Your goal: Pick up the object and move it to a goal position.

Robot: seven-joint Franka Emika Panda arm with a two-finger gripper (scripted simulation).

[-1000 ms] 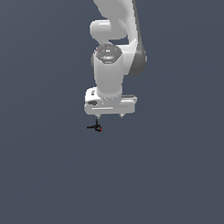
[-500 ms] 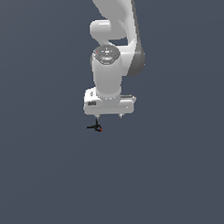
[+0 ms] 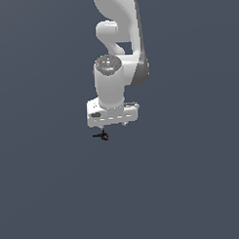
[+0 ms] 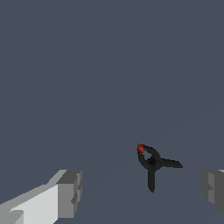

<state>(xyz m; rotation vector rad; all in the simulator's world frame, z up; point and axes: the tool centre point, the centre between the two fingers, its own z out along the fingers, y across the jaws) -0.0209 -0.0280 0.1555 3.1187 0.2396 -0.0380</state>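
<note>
Approach step: gripper (image 4: pixel 142 192) wide open, holding nothing; object (image 4: pixel 153 162) lies between fingers, toward three o'clock. Next: descend, then close.

claw (image 3: pixel 106 128) seemingly a touch lower, nearer the object (image 3: pixel 103 136)

In the exterior view the arm (image 3: pixel 119 24) is cut off by the top edge, and the object (image 3: pixel 103 136) below the claw (image 3: pixel 111 125) is too small to make out. In the wrist view both fingers (image 4: pixel 65 192) run off the frame edges.
</note>
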